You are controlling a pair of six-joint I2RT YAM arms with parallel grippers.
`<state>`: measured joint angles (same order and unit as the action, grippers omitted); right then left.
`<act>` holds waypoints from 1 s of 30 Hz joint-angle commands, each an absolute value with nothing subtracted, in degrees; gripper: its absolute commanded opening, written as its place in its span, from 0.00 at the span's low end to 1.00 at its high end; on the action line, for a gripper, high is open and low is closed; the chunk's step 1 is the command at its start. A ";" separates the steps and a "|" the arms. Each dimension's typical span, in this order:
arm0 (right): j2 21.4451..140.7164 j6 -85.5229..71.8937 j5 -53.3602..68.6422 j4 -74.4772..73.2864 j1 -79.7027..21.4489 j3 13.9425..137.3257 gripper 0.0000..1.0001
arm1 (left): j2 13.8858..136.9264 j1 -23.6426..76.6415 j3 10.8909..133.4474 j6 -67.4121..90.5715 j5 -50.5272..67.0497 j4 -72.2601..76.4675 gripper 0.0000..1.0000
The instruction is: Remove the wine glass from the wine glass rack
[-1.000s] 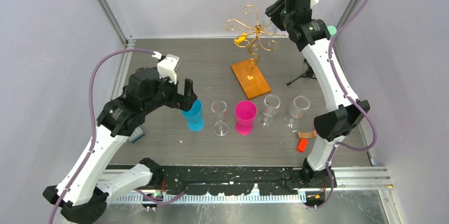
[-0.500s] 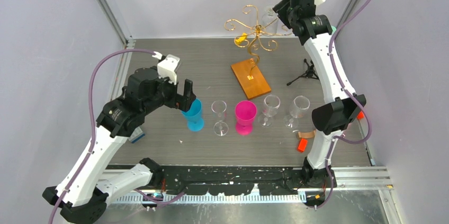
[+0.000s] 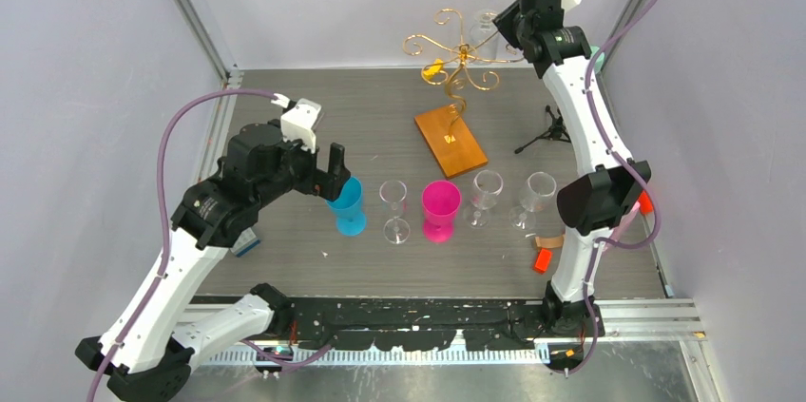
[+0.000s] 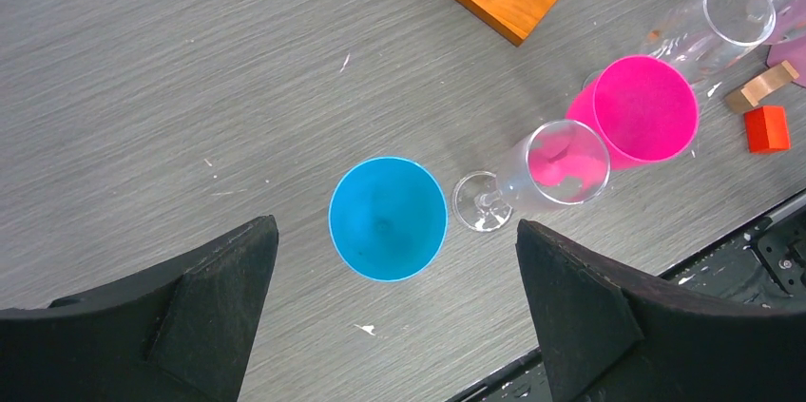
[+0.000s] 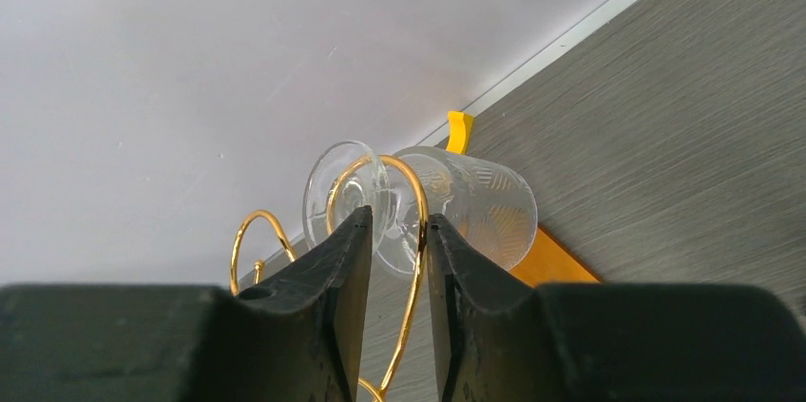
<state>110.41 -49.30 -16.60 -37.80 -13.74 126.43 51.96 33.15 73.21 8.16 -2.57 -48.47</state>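
The wine glass rack (image 3: 456, 50) is a gold wire stand on an orange-brown wooden base (image 3: 450, 141) at the back of the table. One clear wine glass (image 3: 485, 27) hangs upside down from its far right scroll arm. My right gripper (image 3: 501, 27) is raised to that arm. In the right wrist view the wine glass (image 5: 475, 202) hangs in a gold loop (image 5: 249, 231). My right gripper (image 5: 394, 221) has its jaws narrowed on either side of the stem and the wire, with a gap still showing. My left gripper (image 4: 395, 223) hangs wide open above a blue cup (image 4: 387, 217).
Standing in a row at mid-table are the blue cup (image 3: 350, 207), a clear glass (image 3: 393, 212), a pink cup (image 3: 440, 210) and two more clear glasses (image 3: 485, 195) (image 3: 534, 198). A small black tripod (image 3: 546, 131) stands at the right, and an orange block (image 3: 543, 259) lies near the right arm's base.
My right gripper has shifted right and down at the rack, uncovering the hanging glass, and its jaws have narrowed around the stem. The left arm has stayed where it was.
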 commanded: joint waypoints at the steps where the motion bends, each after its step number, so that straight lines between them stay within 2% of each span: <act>1: 110.64 -48.53 -16.33 -32.29 -13.72 127.79 0.32 | 51.16 33.31 73.08 6.78 -3.34 -45.53 1.00; 8: 110.68 -47.30 -17.34 -31.74 -13.70 127.44 0.29 | 51.11 33.30 73.36 6.59 -3.56 -45.71 1.00; 9: 110.55 -46.63 -17.78 -31.73 -13.71 127.39 0.32 | 51.07 33.27 73.31 6.59 -3.63 -45.70 1.00; 11: 110.08 -45.75 -18.41 -31.40 -13.70 126.97 0.45 | 51.11 33.31 73.34 6.59 -3.60 -45.75 1.00; 13: 109.20 -45.26 -19.09 -30.36 -13.71 125.81 0.50 | 51.19 33.31 73.43 6.61 -3.60 -45.62 1.00; 16: 107.57 -44.75 -19.79 -28.97 -13.71 123.89 0.52 | 51.16 33.30 73.40 6.68 -3.64 -45.63 1.00; 18: 106.46 -44.21 -19.70 -26.22 -13.71 122.43 0.50 | 51.07 33.26 73.40 6.68 -3.61 -45.70 1.00; 21: 104.95 -43.68 -18.72 -22.70 -13.71 119.53 0.36 | 50.87 33.29 73.40 6.72 -3.74 -45.75 1.00; 23: 104.68 -43.71 -18.54 -22.29 -13.71 119.33 0.32 | 50.72 33.26 73.32 6.85 -4.16 -45.79 1.00; 30: 106.84 -45.84 -17.23 -25.42 -13.71 121.10 0.32 | 50.06 33.25 73.14 7.10 -4.73 -45.79 1.00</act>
<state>108.36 -44.97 -17.26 -26.57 -13.43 119.42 51.22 33.15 73.19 7.22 -3.75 -48.42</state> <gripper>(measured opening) 0.317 0.994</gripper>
